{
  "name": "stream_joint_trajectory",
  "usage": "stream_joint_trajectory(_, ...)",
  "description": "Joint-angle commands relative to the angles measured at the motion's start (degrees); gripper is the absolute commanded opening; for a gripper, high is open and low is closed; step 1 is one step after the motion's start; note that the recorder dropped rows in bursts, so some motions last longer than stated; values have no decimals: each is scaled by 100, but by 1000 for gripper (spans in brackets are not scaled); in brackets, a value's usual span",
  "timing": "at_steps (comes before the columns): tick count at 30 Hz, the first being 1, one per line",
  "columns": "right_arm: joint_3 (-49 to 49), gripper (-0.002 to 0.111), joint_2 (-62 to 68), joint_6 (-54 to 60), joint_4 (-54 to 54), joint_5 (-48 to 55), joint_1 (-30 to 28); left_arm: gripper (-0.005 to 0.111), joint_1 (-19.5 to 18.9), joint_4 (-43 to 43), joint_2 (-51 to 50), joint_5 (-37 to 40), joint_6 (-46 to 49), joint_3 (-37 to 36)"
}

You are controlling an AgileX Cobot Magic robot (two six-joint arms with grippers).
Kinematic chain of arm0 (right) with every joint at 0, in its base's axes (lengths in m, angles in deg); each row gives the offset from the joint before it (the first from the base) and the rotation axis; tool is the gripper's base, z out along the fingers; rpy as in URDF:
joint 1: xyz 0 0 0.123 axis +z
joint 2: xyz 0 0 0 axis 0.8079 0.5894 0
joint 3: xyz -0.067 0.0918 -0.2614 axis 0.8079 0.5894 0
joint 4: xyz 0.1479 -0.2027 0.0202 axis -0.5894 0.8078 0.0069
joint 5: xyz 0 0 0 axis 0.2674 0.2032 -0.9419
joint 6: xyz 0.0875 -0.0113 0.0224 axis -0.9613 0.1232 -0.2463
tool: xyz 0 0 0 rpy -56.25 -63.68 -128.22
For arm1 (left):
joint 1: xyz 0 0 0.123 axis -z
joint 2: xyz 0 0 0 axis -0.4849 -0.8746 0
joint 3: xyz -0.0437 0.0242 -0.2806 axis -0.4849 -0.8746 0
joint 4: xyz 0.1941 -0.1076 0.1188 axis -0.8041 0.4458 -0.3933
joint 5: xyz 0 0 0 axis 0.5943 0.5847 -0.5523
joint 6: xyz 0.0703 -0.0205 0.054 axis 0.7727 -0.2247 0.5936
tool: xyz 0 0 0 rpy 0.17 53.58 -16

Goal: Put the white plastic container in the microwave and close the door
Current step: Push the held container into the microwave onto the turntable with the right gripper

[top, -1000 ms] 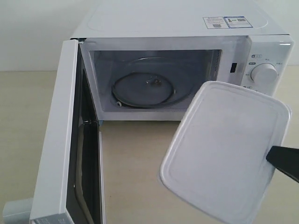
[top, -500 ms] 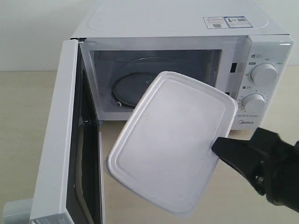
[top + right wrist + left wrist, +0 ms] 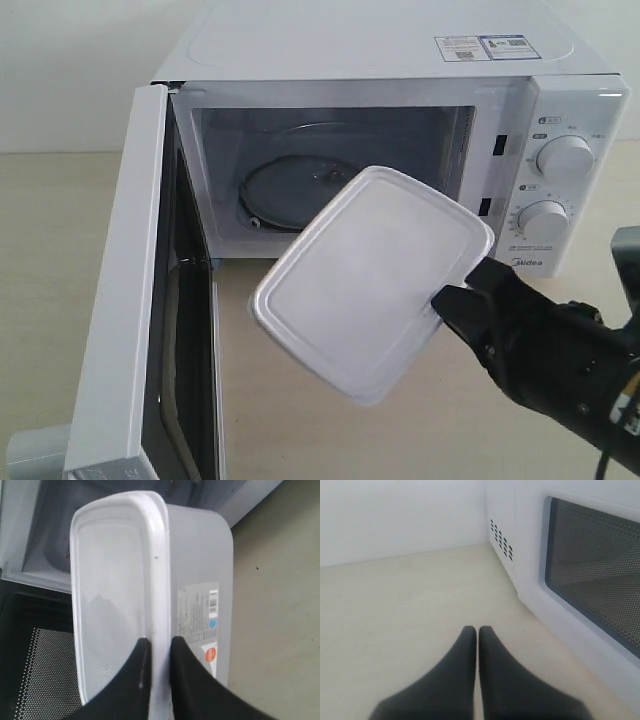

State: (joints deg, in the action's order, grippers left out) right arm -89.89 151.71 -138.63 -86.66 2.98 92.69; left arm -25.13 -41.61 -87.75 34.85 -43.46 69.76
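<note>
The white plastic container (image 3: 370,275) hangs tilted in the air just in front of the microwave (image 3: 400,60) opening, lid facing the camera. My right gripper (image 3: 448,300) is shut on its rim at the right corner; in the right wrist view the fingers (image 3: 135,680) pinch the lid edge of the container (image 3: 120,580), its label visible on the side. The door (image 3: 130,300) stands wide open at the left, black inner face toward the cavity. The glass turntable (image 3: 290,195) lies inside. My left gripper (image 3: 478,630) is shut and empty, low beside the door's window (image 3: 595,575).
Two round dials (image 3: 565,157) sit on the microwave's right panel, stickers (image 3: 485,47) on its top. The beige table (image 3: 300,420) stretches in front of the opening. A grey arm part (image 3: 35,450) shows at the lower left corner.
The right gripper has carried the container leftward and toward the microwave opening, with more of the arm coming into view. The door and left gripper have not moved.
</note>
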Motion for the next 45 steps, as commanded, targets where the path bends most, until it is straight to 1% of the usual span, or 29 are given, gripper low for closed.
stream_joint_trajectory(1, -541, 0, 586, -87, 146, -285, 7, 4, -27, -31, 7, -1, 0, -23)
stream_joint_trajectory(10, -1722, 0, 1747, -253, -613, -423, 7, 4, -27, -31, 7, -1, 0, -23)
stream_joint_trajectory(19, -2854, 0, 2457, -209, -1457, -428, 7, 4, -27, -31, 7, -1, 0, -23)
stream_joint_trajectory(25, -3312, 0, 2705, 40, -1790, -429, -43, 4, -27, -31, 7, -1, 0, -23)
stream_joint_trajectory(34, -3868, 0, 3163, -73, -2175, -466, -45, 4, -27, -31, 7, -1, 0, -23)
stream_joint_trajectory(45, -4179, 0, 3584, -50, -2570, -823, -51, 4, -27, -31, 7, -1, 0, -23)
